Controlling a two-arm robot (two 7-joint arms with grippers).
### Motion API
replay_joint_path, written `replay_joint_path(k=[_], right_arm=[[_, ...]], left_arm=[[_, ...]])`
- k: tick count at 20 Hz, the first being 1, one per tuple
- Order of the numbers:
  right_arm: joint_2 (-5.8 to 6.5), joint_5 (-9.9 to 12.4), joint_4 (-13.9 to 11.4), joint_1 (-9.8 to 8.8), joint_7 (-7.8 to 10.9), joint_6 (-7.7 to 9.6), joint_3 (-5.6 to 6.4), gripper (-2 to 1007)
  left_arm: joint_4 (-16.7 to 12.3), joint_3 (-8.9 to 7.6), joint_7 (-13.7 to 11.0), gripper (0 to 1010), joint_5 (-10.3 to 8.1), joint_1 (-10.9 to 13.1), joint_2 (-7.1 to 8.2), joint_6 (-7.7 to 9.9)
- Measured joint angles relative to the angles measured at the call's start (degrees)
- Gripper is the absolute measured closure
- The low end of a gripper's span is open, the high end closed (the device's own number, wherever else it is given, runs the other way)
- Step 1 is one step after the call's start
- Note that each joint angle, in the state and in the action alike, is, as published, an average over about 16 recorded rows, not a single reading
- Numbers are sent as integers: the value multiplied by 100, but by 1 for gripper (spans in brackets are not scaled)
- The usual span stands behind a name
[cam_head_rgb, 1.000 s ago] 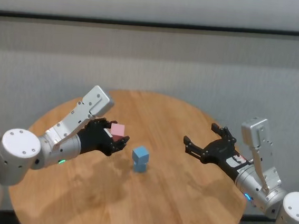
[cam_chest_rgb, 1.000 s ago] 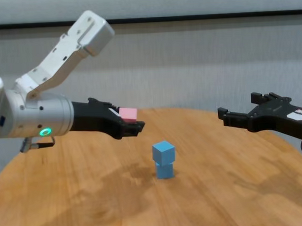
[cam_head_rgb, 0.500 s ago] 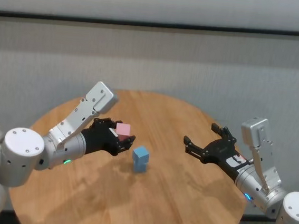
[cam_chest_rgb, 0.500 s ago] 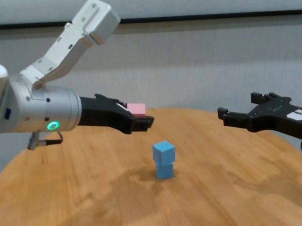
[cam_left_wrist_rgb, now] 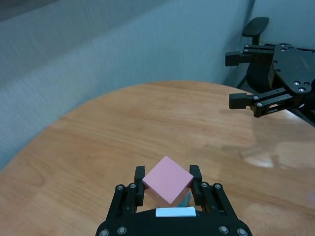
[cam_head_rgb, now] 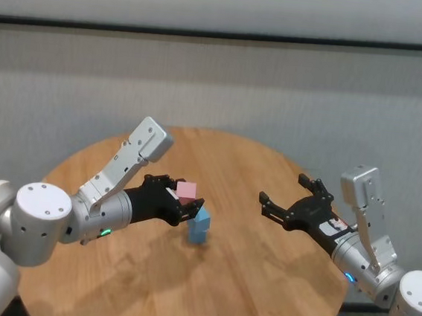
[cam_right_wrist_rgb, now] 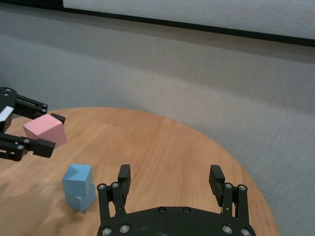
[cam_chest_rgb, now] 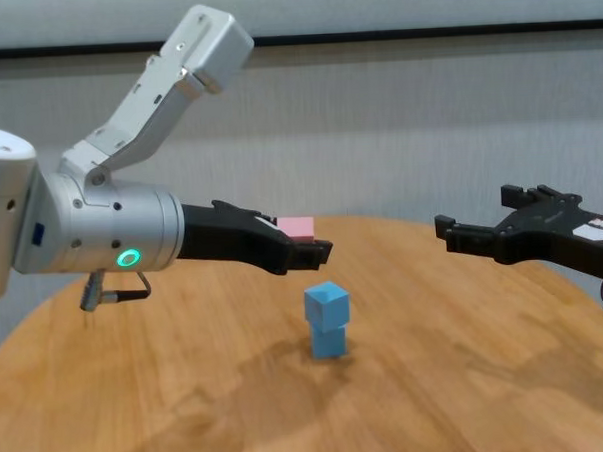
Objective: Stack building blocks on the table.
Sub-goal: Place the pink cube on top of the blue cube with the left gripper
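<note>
Left gripper point(cam_chest_rgb: 300, 248), pinching the pink block point(cam_chest_rgb: 296, 227), had advanced rightward over the last second until it hung just above the two stacked blue blocks point(cam_chest_rgb: 327, 320) at mid-table point(cam_chest_rgb: 189, 391), so placement looked imminent. Right gripper point(cam_chest_rgb: 482, 235), fingers spread and empty, stayed parked well to the right.

Three building blocks counted: two light blue blocks point(cam_chest_rgb: 328, 320), one pink block point(cam_chest_rgb: 297, 227). One round table point(cam_chest_rgb: 468, 379) seen. Two grippers counted: left gripper point(cam_chest_rgb: 307, 246), right gripper point(cam_chest_rgb: 462, 234).

Blue stack point(cam_left_wrist_rgb: 186, 198) mostly hidden behind pink cube point(cam_left_wrist_rgb: 167, 179) in left wrist view.
</note>
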Motion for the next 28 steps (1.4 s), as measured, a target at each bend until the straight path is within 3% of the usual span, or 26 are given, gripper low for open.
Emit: replay_joint_path(k=[12,28], right_arm=[[0,0,0,0,0,0,0,1],[0,0,0,0,0,0,0,1]], left_arm=[[390,152,-44,442,-156,-202,-187,-43],[1024,318,-15,442,-72,-464,-432,-267]])
